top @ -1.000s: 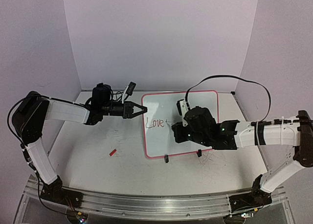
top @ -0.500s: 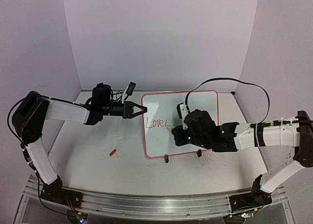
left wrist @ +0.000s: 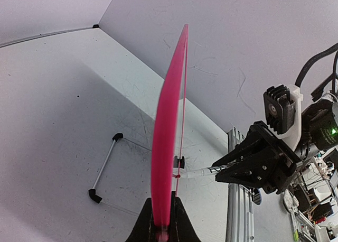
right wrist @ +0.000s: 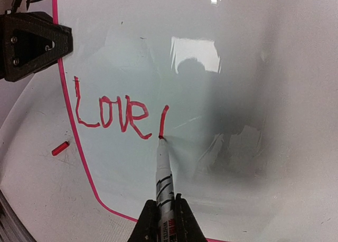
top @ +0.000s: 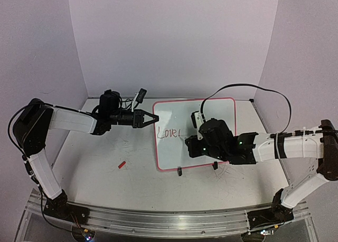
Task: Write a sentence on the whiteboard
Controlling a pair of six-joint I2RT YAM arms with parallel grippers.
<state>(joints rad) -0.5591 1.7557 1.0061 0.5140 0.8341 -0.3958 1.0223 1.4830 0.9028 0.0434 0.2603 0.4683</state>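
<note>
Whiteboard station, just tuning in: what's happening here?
The left end effector is clamped on the left rim of the whiteboard, steadying it. The right end effector holds a red marker with its tip on the board. The sentence reads "Love" plus one stroke so far.

White whiteboard [top: 171,153] with pink-red rim, red sentence [right wrist: 122,115], white black-banded marker [right wrist: 165,183], red piece [top: 121,165], pale grey table [top: 105,181].

The whiteboard [left wrist: 166,136] shows edge-on, its pink rim clamped between the left gripper [left wrist: 161,215] fingers at the bottom. On its right, the right gripper [left wrist: 226,169] holds a white marker [left wrist: 198,171] with its tip touching the board. On its left, a black-capped stand bar [left wrist: 105,168] rests on the table [left wrist: 58,104].
</note>
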